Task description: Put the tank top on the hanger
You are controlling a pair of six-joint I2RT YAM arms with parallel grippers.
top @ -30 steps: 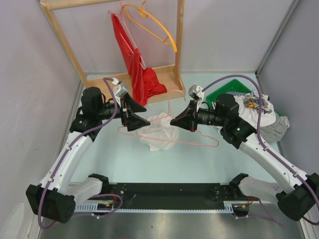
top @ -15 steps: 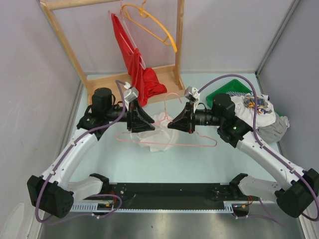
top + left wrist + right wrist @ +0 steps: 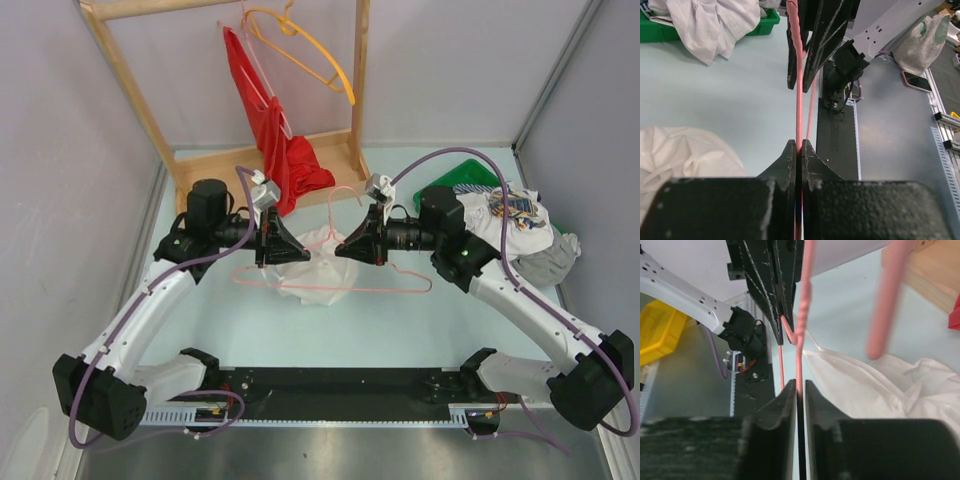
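The thin pink hanger (image 3: 385, 290) hangs level over the table between my two grippers, hook (image 3: 345, 192) pointing away. The white tank top (image 3: 320, 268) lies crumpled beneath it, one strap looped over the wire. My left gripper (image 3: 303, 255) is shut on the hanger's wire (image 3: 800, 100), and in its wrist view the fingers (image 3: 790, 155) pinch it tight. My right gripper (image 3: 340, 250) faces it a few centimetres away. In the right wrist view its jaws (image 3: 800, 385) stand slightly apart, with the wire (image 3: 800, 355) running between them and a thin gap beside it.
A wooden rack (image 3: 357, 90) at the back carries a red garment (image 3: 270, 130) and an orange-yellow hanger (image 3: 310, 50). At the right, a green bin (image 3: 450, 185) sits beside a heap of white-grey clothes (image 3: 520, 225). Walls close in on both sides.
My left gripper moved right to the hanger and closed on its wire. My right gripper shifted slightly left and its jaws eased apart. The hanger sits a little further left.
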